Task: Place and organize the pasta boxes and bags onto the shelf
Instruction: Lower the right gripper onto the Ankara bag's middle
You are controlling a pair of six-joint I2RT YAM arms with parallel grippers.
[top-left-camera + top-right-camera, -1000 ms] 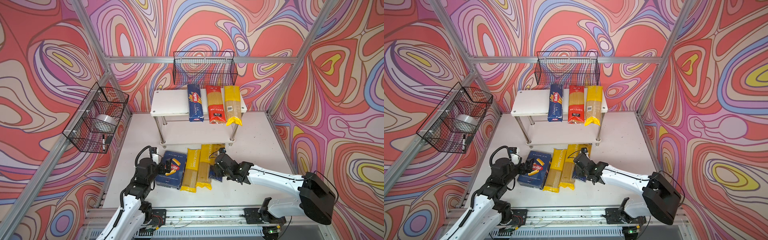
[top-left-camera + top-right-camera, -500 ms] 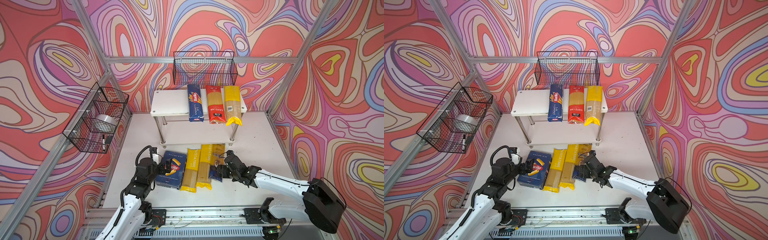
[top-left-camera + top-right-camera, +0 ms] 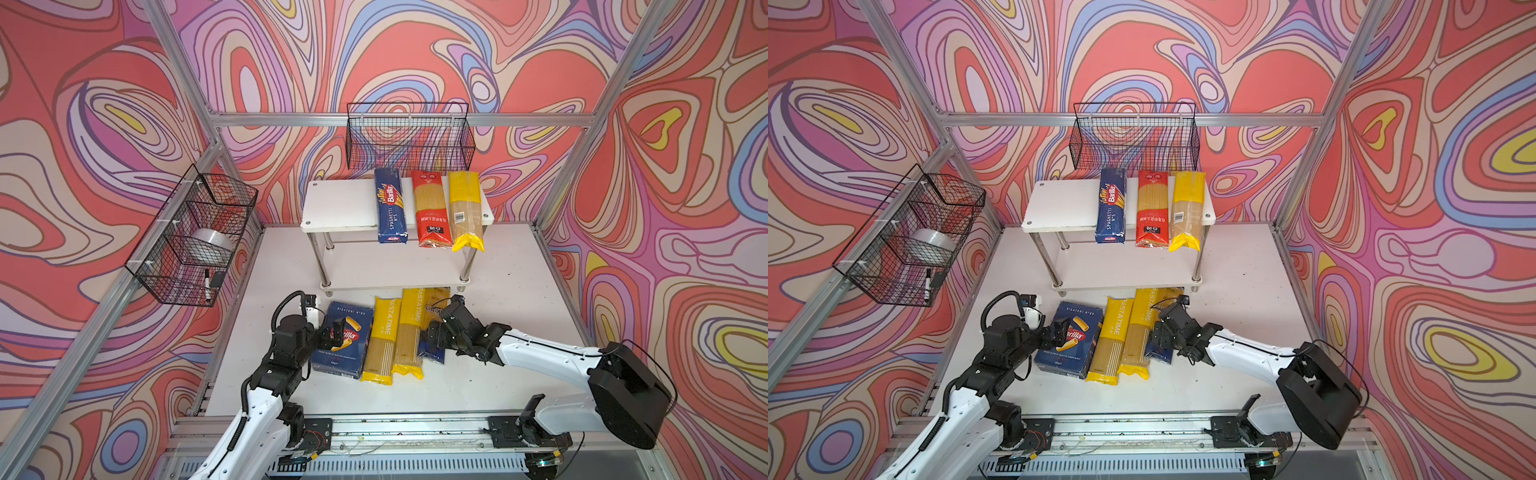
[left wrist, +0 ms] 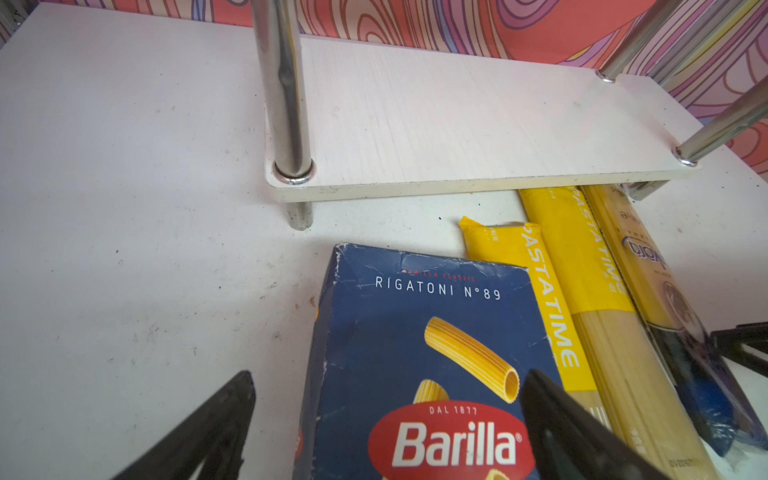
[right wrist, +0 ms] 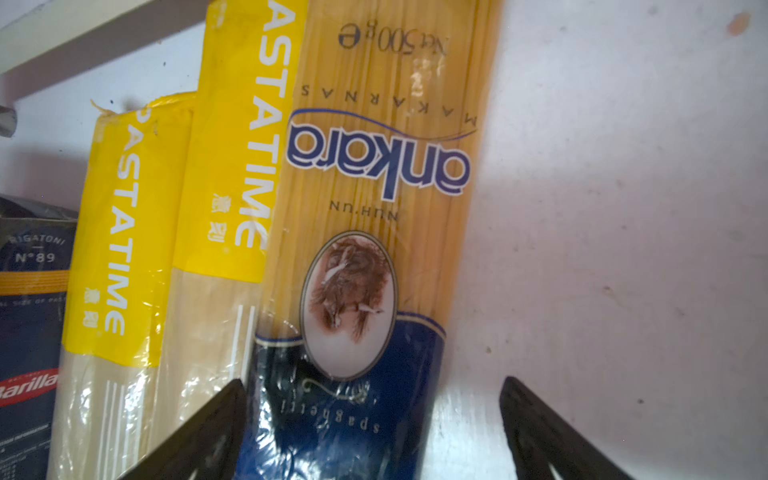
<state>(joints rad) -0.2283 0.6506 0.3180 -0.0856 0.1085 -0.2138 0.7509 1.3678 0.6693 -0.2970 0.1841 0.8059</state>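
Right jaws gape astride the ankara bag point(image 5: 365, 249), seemingly not touching.

My left gripper point(image 4: 386, 374) hovers low, jaws spread wide. My right gripper point(image 5: 372, 382), on an arm stretched low toward the middle, also gapes wide.

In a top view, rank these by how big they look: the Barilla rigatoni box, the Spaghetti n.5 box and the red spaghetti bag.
1. Barilla rigatoni box, clearly the largest.
2-3. Red spaghetti bag and Spaghetti n.5 box: about equal length, the bag slightly wider; too close to rank.
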